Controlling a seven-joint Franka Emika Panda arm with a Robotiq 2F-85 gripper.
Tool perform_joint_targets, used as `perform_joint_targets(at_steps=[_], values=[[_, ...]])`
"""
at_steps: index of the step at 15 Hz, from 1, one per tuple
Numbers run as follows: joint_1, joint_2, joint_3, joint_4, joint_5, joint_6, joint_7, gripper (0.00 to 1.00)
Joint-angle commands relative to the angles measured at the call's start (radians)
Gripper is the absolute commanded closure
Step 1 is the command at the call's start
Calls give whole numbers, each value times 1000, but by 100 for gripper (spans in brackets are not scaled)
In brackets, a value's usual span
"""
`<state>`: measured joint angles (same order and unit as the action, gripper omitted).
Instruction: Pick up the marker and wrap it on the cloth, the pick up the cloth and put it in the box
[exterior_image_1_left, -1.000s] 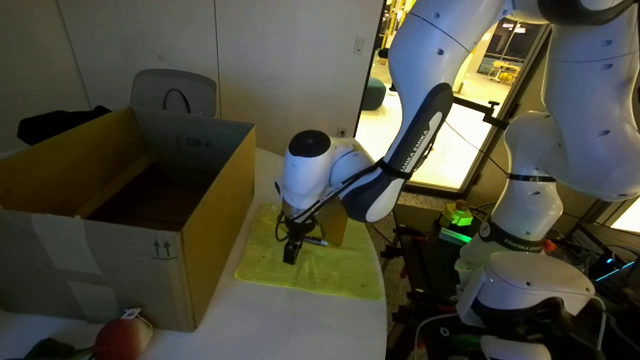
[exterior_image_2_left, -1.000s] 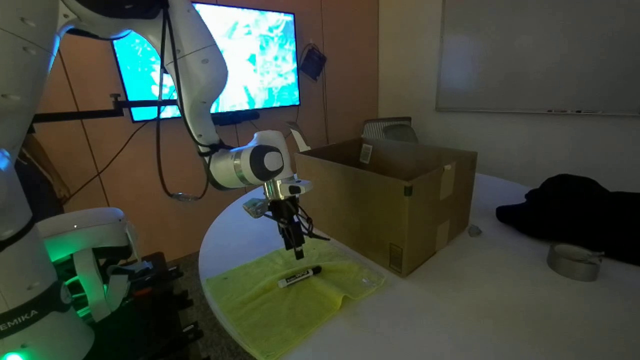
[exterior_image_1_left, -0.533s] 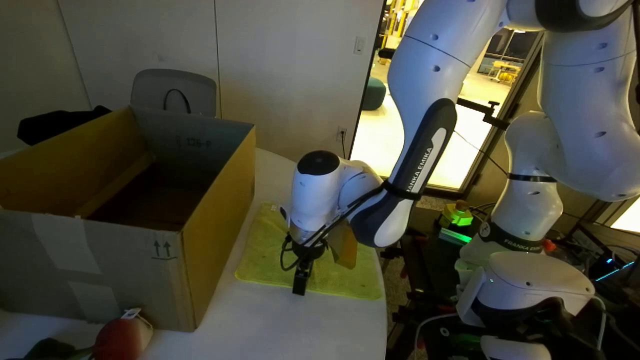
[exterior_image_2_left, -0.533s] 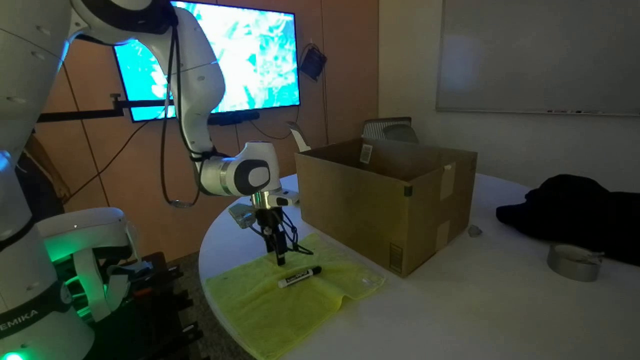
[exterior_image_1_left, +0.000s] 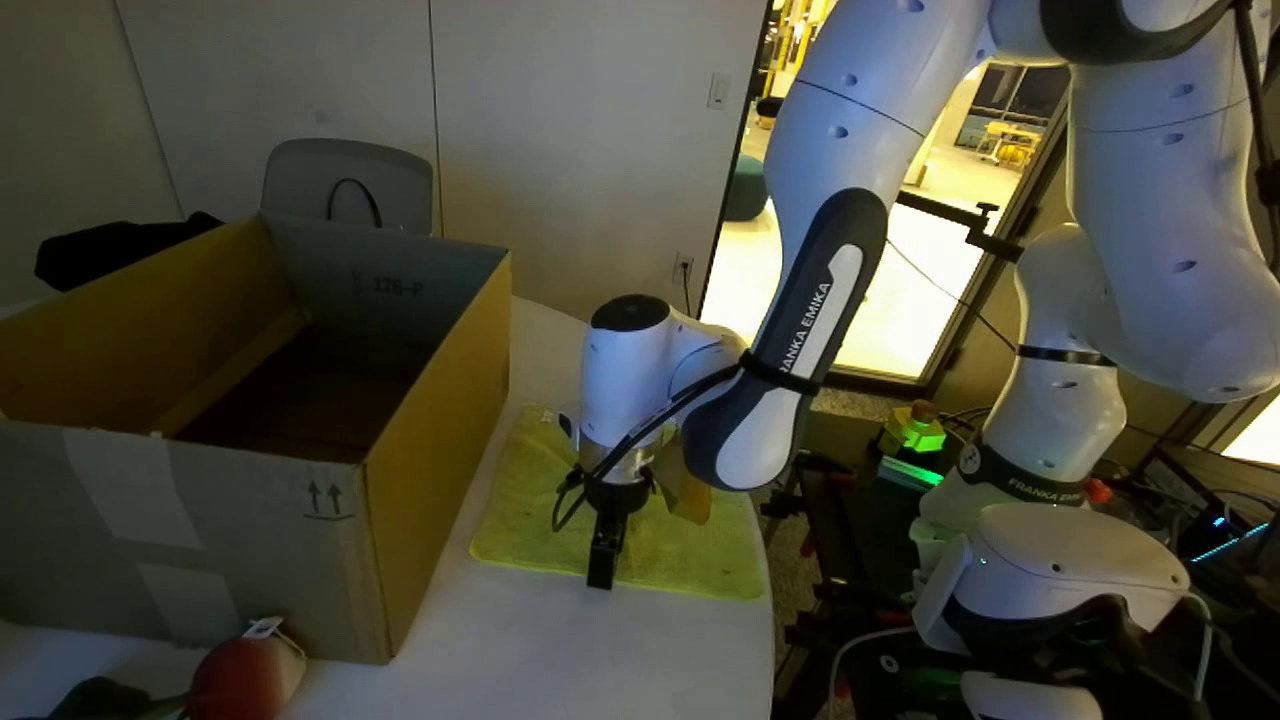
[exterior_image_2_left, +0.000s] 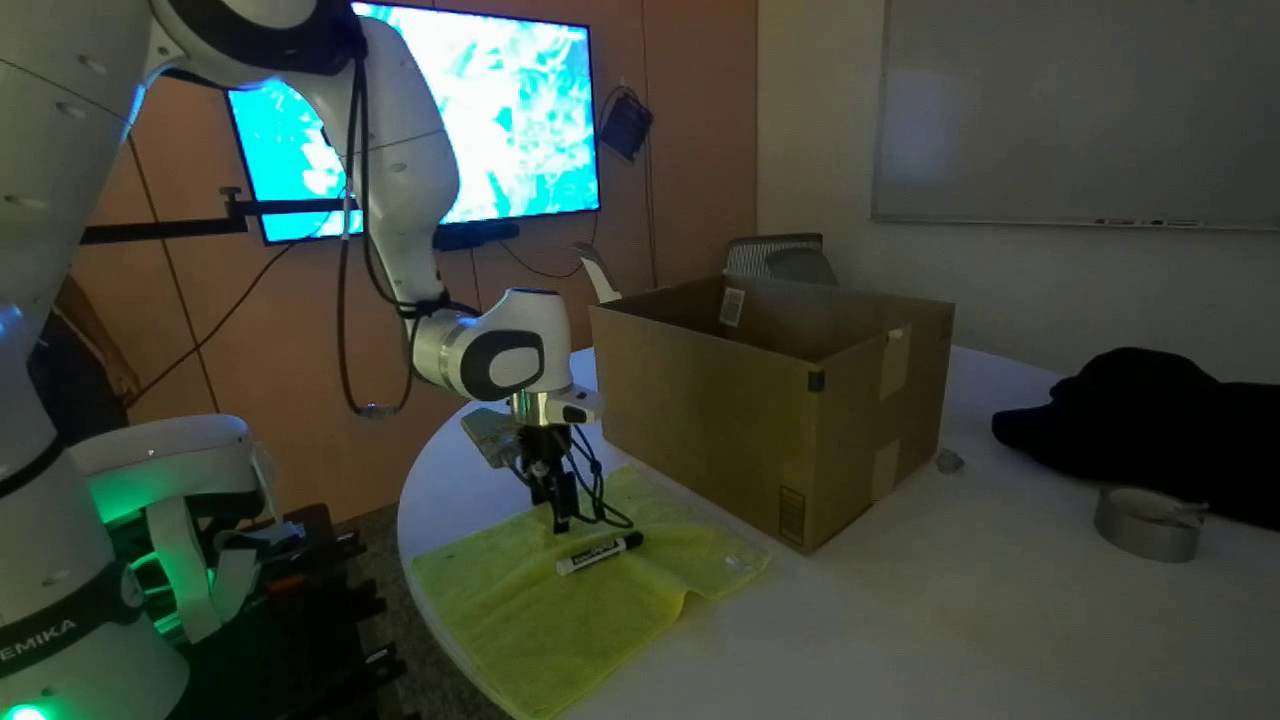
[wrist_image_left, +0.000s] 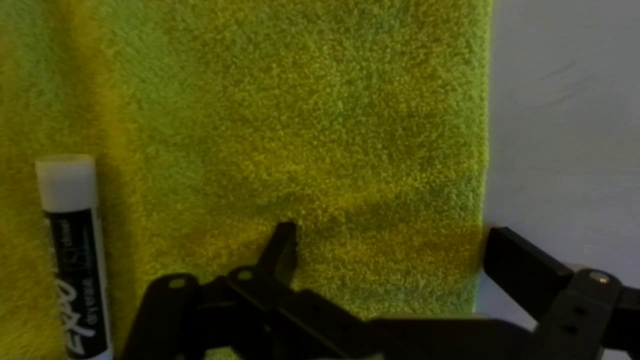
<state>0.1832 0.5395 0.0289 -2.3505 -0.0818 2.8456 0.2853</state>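
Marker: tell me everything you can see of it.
The marker is a slim, plastic-looking cylinder: white barrel, dark label reading EXPO and dry erase, black end in an exterior view. It lies unwrapped, on its side, on the yellow-green cloth, beside, not inside, the open tool; only the cloth is seen touching it.

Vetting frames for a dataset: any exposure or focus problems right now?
In an exterior view: dim overall, bright doorway blown out, inside of the box in shadow. In an exterior view: wall screen washed out. Wrist view: gripper nearly black, cloth slightly blurred, though EXPO on the marker is legible.
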Motion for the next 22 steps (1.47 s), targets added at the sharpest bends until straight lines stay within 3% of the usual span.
perform_joint_targets(at_steps=[1, 8, 10, 13, 22], values=[[-44, 11, 45, 0, 61, 8, -90, 33], [-39, -1, 46, -1, 76, -3, -115, 88], [-38, -14, 44, -7, 77, -12, -113, 94], [-37, -58, 42, -37, 77, -12, -109, 94], [-15, -229, -70, -163, 48, 43, -31, 93]])
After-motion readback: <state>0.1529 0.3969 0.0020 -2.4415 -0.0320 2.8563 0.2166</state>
